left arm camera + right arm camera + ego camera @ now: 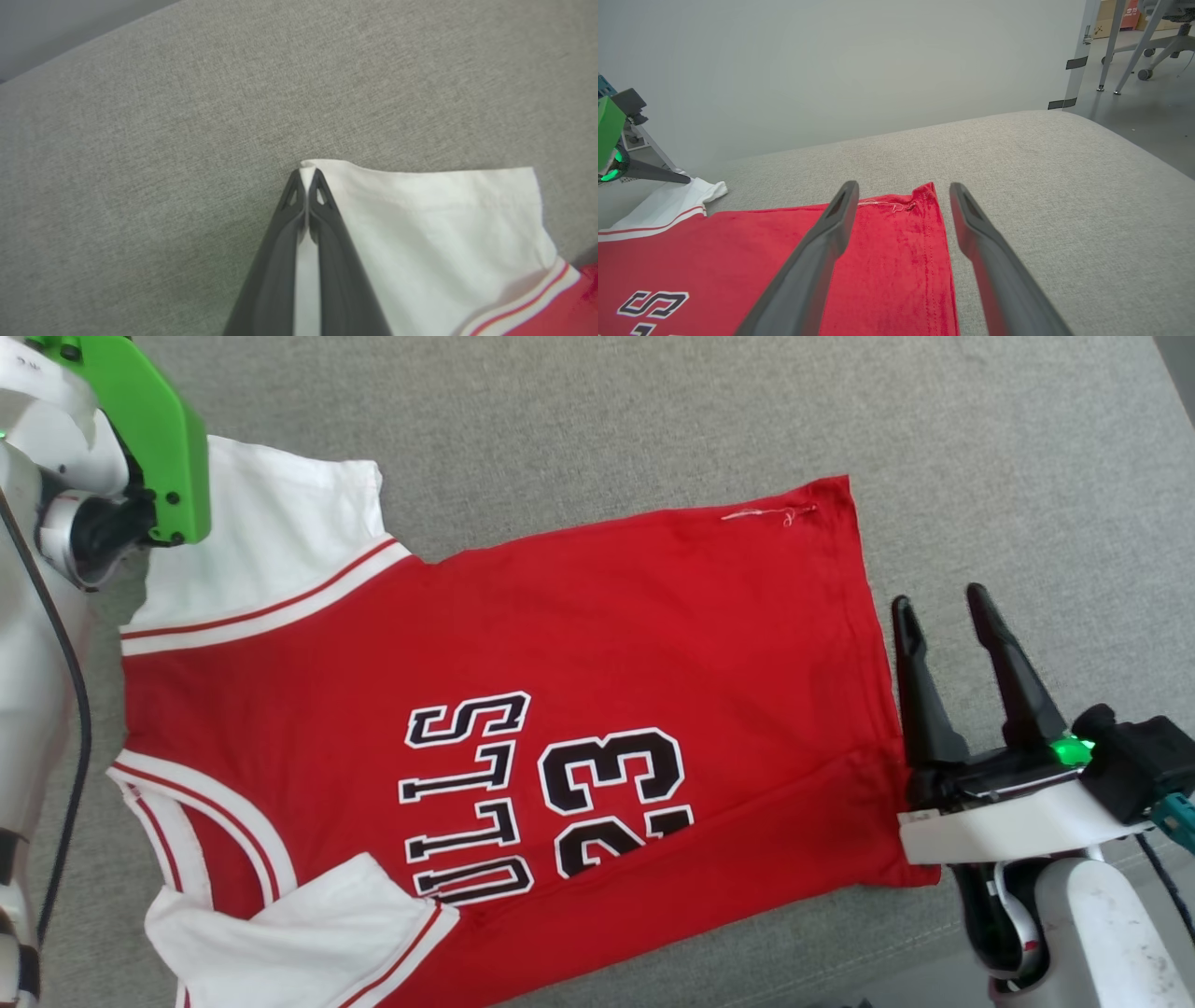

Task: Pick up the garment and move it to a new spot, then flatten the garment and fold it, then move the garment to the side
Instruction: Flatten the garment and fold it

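Left fingers (327, 224) clenched on the far-left white sleeve corner (336, 168) of the red jersey T-shirt (560, 616), right fingers (920, 681) released; the shallow pinch may slip when pulled.

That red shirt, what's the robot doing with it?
A two-armed robot is handling a red Bulls jersey lying face up on a grey cushioned surface. Its left gripper is pinched shut on the corner of one white sleeve. Its right gripper stands open beside the bottom hem, holding nothing. The jersey lies mostly flat, with one side folded over the front.
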{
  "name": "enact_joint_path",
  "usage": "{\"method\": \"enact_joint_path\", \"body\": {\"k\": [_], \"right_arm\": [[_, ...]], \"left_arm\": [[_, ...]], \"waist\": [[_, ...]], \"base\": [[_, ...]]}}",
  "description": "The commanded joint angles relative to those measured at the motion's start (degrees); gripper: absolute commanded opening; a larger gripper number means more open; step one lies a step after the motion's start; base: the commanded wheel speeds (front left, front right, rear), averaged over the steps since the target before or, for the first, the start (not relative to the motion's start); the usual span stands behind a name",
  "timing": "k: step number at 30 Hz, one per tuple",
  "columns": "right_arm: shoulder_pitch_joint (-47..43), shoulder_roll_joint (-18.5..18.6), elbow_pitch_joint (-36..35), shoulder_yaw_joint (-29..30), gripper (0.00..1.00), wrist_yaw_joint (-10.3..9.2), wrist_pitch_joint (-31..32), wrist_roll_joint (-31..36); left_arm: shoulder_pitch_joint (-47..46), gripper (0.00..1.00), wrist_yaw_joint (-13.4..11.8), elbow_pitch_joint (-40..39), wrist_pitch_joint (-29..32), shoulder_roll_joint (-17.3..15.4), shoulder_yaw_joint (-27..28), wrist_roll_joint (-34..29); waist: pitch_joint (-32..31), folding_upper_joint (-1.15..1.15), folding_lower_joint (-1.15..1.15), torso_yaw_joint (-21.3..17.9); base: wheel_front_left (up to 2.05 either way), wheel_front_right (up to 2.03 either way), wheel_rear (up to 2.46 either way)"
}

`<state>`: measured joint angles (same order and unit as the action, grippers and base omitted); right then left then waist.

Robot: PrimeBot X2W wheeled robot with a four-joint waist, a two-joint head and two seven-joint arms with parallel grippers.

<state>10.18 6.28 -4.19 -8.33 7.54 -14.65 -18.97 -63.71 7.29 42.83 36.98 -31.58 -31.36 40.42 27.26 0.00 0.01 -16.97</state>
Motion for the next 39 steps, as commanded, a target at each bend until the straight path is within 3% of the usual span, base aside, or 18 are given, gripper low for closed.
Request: {"method": "enact_joint_path", "body": {"k": [1,5,9,13,17,21,25,30,39], "right_arm": [[0.14,0.66,0.24,0.51,1.00,-0.05,-0.34,0.53],[-0.46,2.28,0.82,2.08,1.00,-0.05,1.24,0.85],[-0.60,4.78,1.22,2.78,1.00,-0.05,7.02,1.47],[0.64,8.36,1.52,2.93,1.00,-0.05,17.68,0.31],[3.33,14.35,1.83,2.30,1.00,-0.05,34.44,-2.04],[7.41,17.52,1.06,2.66,1.00,-0.05,47.39,-5.01],[12.17,19.40,2.28,3.12,1.00,-0.05,55.43,-7.61],[19.86,22.24,8.01,1.15,1.00,-0.05,60.97,-8.52],[24.85,24.49,15.46,-2.75,1.00,-0.05,61.75,-7.41]], "left_arm": [[1.22,0.00,-0.29,0.01,-1.50,0.69,0.57,0.86],[3.60,0.00,-1.16,-0.87,-5.63,2.16,2.13,2.47],[6.58,0.00,-1.41,-3.26,-8.02,2.93,2.75,3.61],[9.80,0.00,-2.07,-8.44,-8.84,2.84,3.31,4.75],[13.41,0.00,-3.23,-16.57,-9.07,2.18,3.55,5.44],[16.72,0.00,-5.23,-25.12,-7.76,1.11,3.69,6.06],[19.39,0.00,-7.32,-33.66,-6.38,0.20,3.63,6.32],[22.14,0.00,-9.92,-43.72,-5.62,-0.57,3.36,5.85],[23.50,0.00,-10.54,-49.17,-5.93,-0.68,1.97,4.54]], "waist": [[-2.51,0.00,-0.01,1.16],[-5.66,0.00,-0.01,2.71],[-8.32,0.00,-0.01,4.62],[-9.88,0.00,-0.01,6.69],[-10.24,0.00,-0.01,9.23],[-9.23,0.00,-0.01,11.49],[-7.41,0.00,-0.01,13.77],[-4.43,0.00,-0.01,17.00],[-1.89,0.00,-0.01,19.73]], "base": [[0.00,0.00,0.00],[0.00,0.00,0.00],[0.00,0.00,0.00],[0.00,0.00,0.00],[0.00,0.00,0.00],[0.00,0.00,0.00],[0.00,0.00,0.00],[0.00,0.00,0.00],[0.00,0.00,0.00]]}}
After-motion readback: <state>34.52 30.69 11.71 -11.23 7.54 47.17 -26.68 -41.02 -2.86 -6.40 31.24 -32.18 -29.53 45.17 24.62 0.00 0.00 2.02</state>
